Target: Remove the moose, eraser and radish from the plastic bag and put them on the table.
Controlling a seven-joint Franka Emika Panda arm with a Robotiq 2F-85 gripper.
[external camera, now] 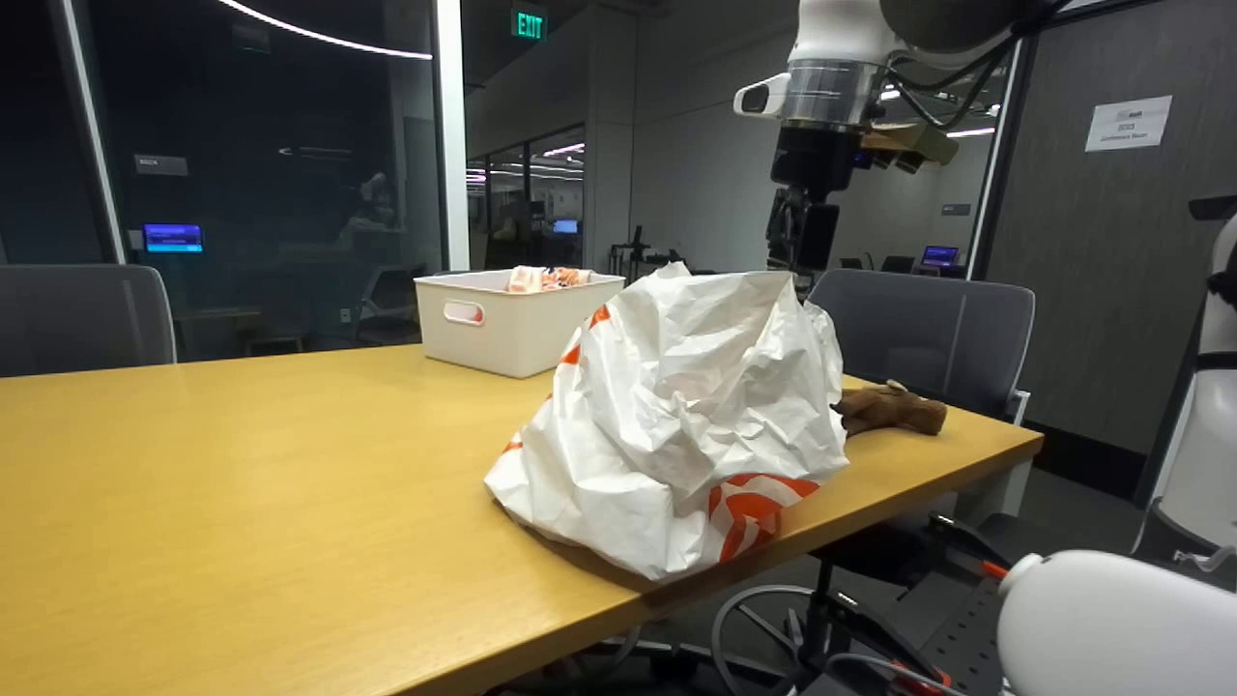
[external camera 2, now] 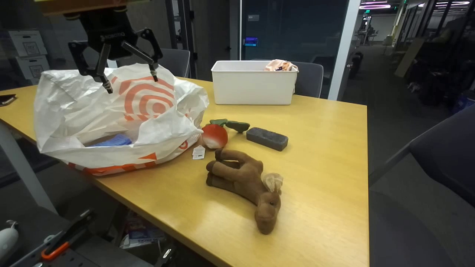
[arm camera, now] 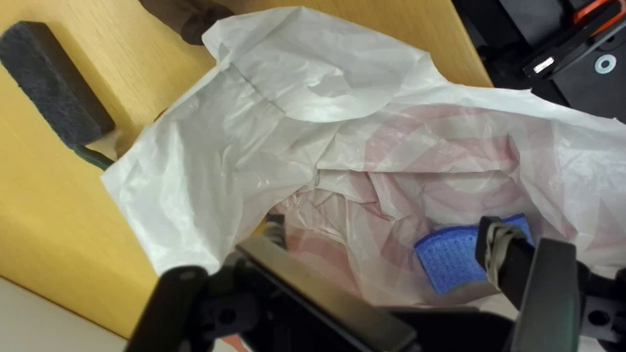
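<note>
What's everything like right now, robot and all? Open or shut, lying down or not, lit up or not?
Gripper: open, holding nothing
Bag: open, crumpled
Blue thing: inside the bag
Moose: lying on its side on the table
Radish: lying on the table beside the bag
Eraser: lying flat on the table
Bin: open on top
Exit sign: lit

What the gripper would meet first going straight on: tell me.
Probably the bag, since the gripper points down at its opening; depth is unclear, so the blue item inside could come first.
</note>
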